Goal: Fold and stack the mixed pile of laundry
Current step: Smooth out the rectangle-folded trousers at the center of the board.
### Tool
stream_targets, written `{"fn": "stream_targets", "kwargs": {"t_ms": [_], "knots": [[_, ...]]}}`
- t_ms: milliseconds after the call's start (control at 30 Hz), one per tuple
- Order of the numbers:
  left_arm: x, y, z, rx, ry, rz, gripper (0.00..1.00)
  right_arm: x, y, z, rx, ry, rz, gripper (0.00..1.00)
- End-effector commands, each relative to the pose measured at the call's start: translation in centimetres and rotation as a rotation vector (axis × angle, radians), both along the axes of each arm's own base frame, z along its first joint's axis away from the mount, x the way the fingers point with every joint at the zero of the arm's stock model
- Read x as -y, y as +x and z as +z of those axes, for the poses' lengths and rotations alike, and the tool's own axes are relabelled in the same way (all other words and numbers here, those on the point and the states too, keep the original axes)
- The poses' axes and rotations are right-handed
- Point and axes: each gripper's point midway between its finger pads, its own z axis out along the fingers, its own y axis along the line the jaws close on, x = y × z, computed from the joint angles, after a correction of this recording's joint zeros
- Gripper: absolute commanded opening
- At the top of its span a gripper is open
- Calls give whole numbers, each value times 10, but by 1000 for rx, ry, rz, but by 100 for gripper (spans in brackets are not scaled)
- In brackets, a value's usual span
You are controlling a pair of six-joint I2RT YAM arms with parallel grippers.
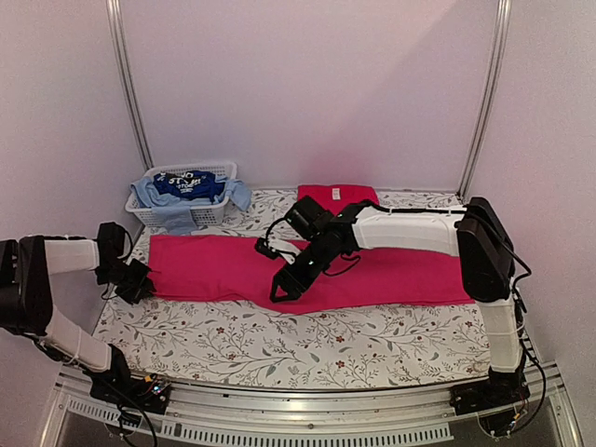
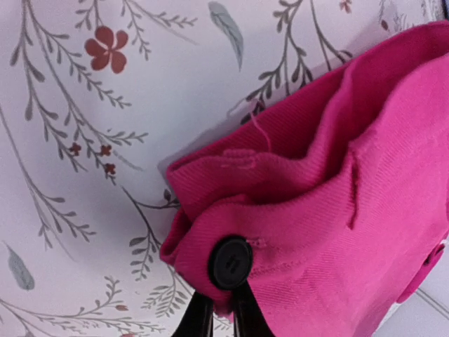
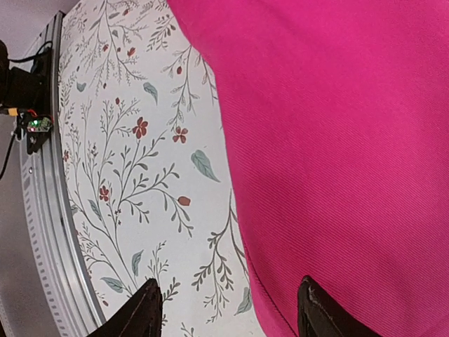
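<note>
**Pink garment** (image 1: 372, 270) lies spread flat across the worktop (image 1: 279, 345). One end is at the left hand (image 1: 140, 279), and the near edge is under the right hand (image 1: 282, 293).

**Left hand:** the fingers (image 2: 200, 319) are drawn close on the garment's waistband corner, just below a black button (image 2: 230, 262). The hold appears to take only a thin hem.

**Right hand:** spread wide and empty. One finger (image 3: 142, 312) is over bare worktop and the other over cloth, straddling the edge.

**Risks, as judged.**
- (a) The left pinch is shallow and sits against the button. A pull toward the right hand could let the hem slip out, or the button could stop the fingers from seating.
- (b) If the right hand closes where it hangs, it may catch only the top layer or miss the edge, because the cloth lies flat with nothing to get under.
- (c) With one end lifted and the other loose, the long garment would likely drag and bunch rather than fold squarely.

**Surroundings.**
- Beyond the right hand is a folded red piece (image 1: 337, 196). Whether it touches the garment's far edge cannot be told.
- Beyond the left hand stands a basket (image 1: 207, 215) holding light blue clothes (image 1: 147, 194) and a dark blue printed one (image 1: 189, 184).
- The right arm crosses above the garment's middle, so a fold carried over from the left hand would meet it.
</note>
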Motion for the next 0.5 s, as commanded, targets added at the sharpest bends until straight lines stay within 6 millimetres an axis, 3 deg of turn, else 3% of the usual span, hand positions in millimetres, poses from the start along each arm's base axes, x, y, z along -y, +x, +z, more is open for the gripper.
{"fn": "stream_targets", "kwargs": {"t_ms": [0, 133, 233, 333, 467], "knots": [[-13, 22, 34, 39, 85, -9, 0, -5, 2, -24, 47, -81, 9, 68], [-25, 29, 74, 46, 169, -33, 0, 5, 4, -56, 44, -172, -15, 73], [-26, 32, 85, 32, 185, -65, 0, 18, 13, -77, 80, -259, -54, 66], [-27, 34, 90, 12, 193, -95, 0, 29, 26, -78, 115, -300, -96, 41], [-38, 35, 109, -7, 271, -120, 0, 44, 38, -53, 94, -274, -140, 3]]}}
